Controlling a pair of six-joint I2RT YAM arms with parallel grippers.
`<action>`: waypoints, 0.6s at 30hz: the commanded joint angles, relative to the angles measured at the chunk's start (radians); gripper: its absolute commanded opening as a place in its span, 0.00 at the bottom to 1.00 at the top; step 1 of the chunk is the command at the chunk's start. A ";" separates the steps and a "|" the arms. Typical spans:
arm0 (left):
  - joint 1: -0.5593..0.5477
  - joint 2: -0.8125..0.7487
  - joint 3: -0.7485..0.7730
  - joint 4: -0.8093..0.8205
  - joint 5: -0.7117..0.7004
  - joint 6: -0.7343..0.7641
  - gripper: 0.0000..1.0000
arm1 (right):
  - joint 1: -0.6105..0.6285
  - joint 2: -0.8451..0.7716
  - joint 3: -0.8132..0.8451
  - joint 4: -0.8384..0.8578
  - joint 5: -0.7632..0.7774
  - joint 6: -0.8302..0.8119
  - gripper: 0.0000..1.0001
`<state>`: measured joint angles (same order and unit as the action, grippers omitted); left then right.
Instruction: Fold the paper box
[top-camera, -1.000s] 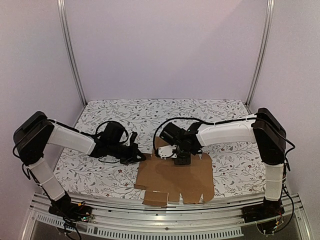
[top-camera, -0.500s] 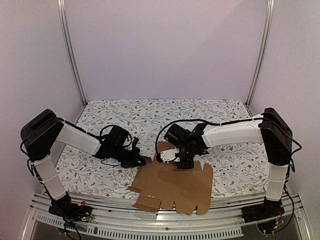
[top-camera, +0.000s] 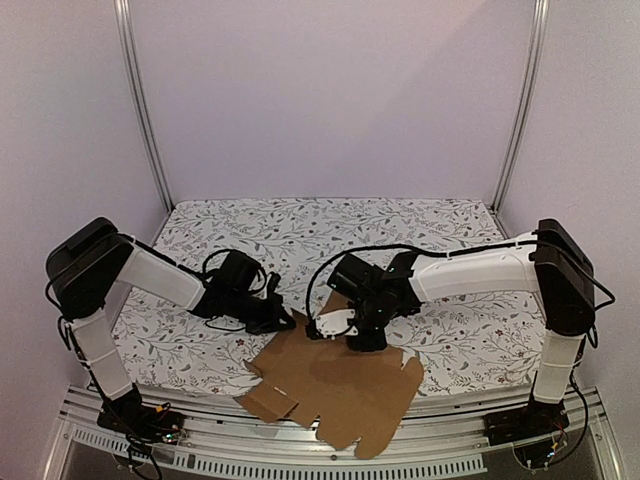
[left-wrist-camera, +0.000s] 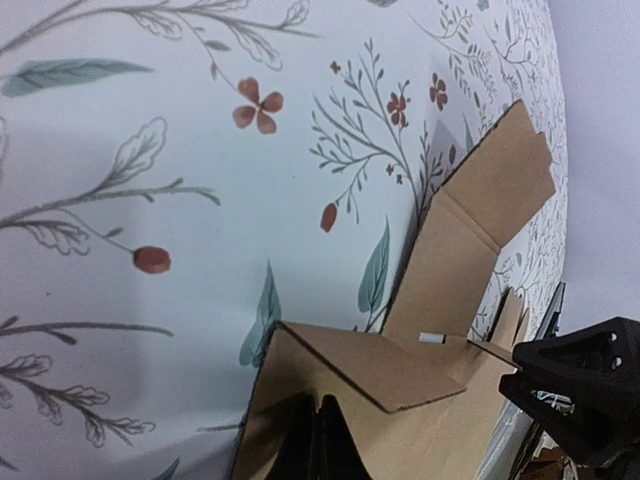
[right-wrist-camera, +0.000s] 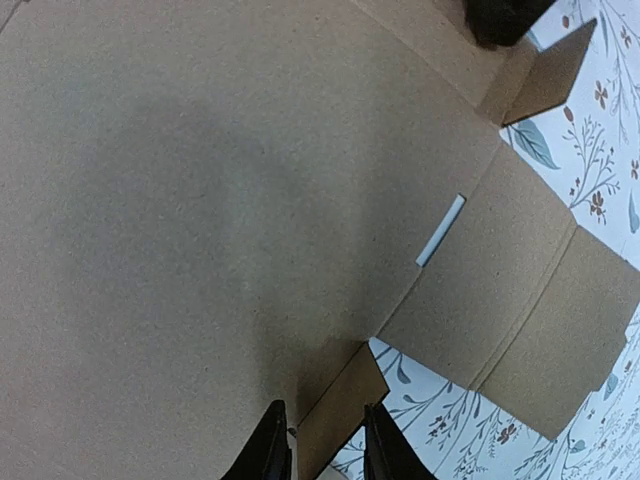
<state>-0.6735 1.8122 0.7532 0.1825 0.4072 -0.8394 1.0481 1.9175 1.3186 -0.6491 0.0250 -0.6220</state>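
The paper box (top-camera: 340, 385) is a flat brown die-cut sheet lying skewed at the table's near edge, tabs hanging over the front rail. My left gripper (top-camera: 283, 322) is at its far left corner. In the left wrist view the left gripper (left-wrist-camera: 318, 400) is shut on a raised fold of the paper box (left-wrist-camera: 470, 260), which bends up around the fingers. My right gripper (top-camera: 358, 340) hovers over the sheet's far edge. In the right wrist view the right gripper (right-wrist-camera: 323, 405) stands open, with a small tab of the paper box (right-wrist-camera: 200, 200) between its fingers.
A floral tablecloth (top-camera: 300, 230) covers the table. An aluminium rail (top-camera: 200, 425) runs along the near edge, and upright frame posts (top-camera: 140, 110) stand at the back corners. The right arm's black wrist (left-wrist-camera: 580, 390) shows close beside the left gripper.
The sheet has turned and slid toward the near left, over the front rail. My left gripper lowered. The right gripper's fingers have parted and it shifted down-left.
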 joint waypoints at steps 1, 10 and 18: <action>-0.015 0.058 -0.007 -0.067 -0.047 0.002 0.00 | 0.028 -0.024 -0.018 -0.014 -0.066 0.011 0.24; -0.014 0.064 -0.009 -0.059 -0.042 0.000 0.00 | 0.043 0.014 -0.001 -0.054 -0.149 0.033 0.29; -0.012 0.061 -0.014 -0.054 -0.044 -0.001 0.00 | 0.044 0.044 0.033 -0.095 -0.257 0.075 0.33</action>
<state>-0.6743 1.8286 0.7628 0.2062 0.4107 -0.8406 1.0809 1.9339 1.3258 -0.6876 -0.1421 -0.5823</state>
